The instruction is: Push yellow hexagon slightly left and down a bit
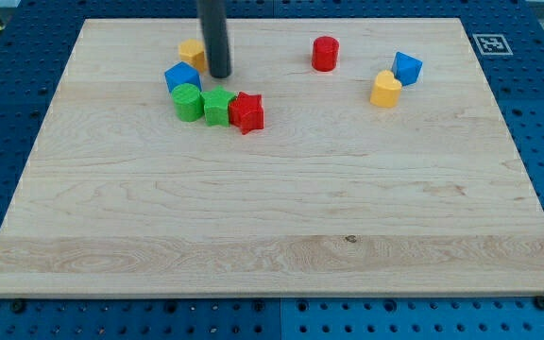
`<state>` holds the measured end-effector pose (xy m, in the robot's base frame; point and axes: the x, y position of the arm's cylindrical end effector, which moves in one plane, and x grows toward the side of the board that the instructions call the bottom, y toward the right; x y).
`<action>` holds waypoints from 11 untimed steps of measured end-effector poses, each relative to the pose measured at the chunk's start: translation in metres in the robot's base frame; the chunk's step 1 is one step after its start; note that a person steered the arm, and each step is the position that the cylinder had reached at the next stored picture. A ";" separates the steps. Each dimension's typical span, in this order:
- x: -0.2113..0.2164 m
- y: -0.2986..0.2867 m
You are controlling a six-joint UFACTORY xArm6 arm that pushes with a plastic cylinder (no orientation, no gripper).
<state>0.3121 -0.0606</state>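
Note:
The yellow hexagon (pixel 191 52) lies near the view's top left of the wooden board (pixel 272 217), partly hidden by my rod. My tip (pixel 219 75) rests on the board just right of and slightly below the yellow hexagon, close to it. A blue block (pixel 181 77) lies just below the hexagon, left of my tip. Below that sit a green cylinder (pixel 188 102), a green block (pixel 218 107) and a red star-shaped block (pixel 246 112), packed in a row.
A red cylinder (pixel 325 54) stands at the top centre right. A blue block (pixel 407 67) and a yellow heart-shaped block (pixel 385 89) lie at the upper right. A blue pegboard (pixel 8 94) surrounds the board.

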 end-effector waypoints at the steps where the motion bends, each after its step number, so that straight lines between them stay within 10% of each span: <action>1: -0.002 0.030; 11: -0.086 -0.086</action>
<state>0.2264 -0.1468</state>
